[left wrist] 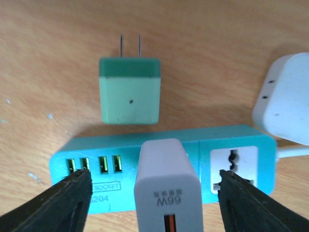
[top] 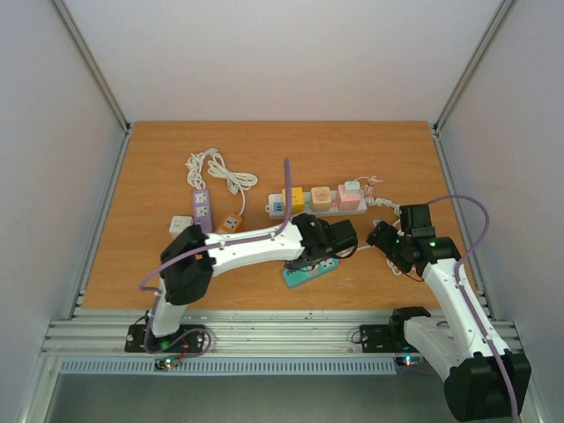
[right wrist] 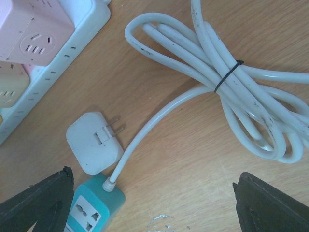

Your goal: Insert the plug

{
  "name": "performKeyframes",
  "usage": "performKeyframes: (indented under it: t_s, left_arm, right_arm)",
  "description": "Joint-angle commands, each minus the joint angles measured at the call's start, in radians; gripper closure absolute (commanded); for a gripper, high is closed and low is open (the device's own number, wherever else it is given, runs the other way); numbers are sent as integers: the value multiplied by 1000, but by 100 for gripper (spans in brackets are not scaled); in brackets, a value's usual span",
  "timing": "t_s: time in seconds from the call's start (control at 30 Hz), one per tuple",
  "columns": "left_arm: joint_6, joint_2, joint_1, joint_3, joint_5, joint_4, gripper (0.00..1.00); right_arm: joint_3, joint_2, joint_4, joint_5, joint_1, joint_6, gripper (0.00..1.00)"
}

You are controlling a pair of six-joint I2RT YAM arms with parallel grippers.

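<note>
White 66W charger block [left wrist: 166, 188] sits in teal plastic power strip [left wrist: 227, 137]. Left fingers [left wrist: 58, 203] flank it, open, touching nothing; right fingers [right wrist: 34, 203] wide, empty. I judge it light, rigid, slick: grip flat sides.

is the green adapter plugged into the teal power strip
No, the green adapter lies loose beside the teal power strip, its prongs bare.

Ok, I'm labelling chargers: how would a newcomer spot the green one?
Find the teal power strip near the front of the table. Beside its long side a green charger lies flat. The 66W charger and folding plug nearby are white; it alone is green, prongs pointing away.
</note>
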Motion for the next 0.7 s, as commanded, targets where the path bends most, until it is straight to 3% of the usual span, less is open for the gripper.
performKeyframes:
  t_s: [0.0, 0.13, 0.3, 0.47, 0.67]
  left_arm:
    - [68, -140, -4, -59, -174, 85, 23]
    - [194, -278, -5, -173, -324, 202, 22]
    - [402, -452, 12, -413, -468, 397, 9]
    - [734, -617, 74, -658, -333, 726, 5]
    - [892, -831, 147, -930, -133, 1062, 3]
  right_arm:
    - [27, 20, 12, -31, 11, -52, 10]
    - [49, 54, 27, -19, 70, -84, 10]
    - [121, 179, 28, 134, 277, -91, 9]
    - [219, 422, 22, 237, 402, -129, 8]
    - [314, 629, -2, 327, 456, -189, 8]
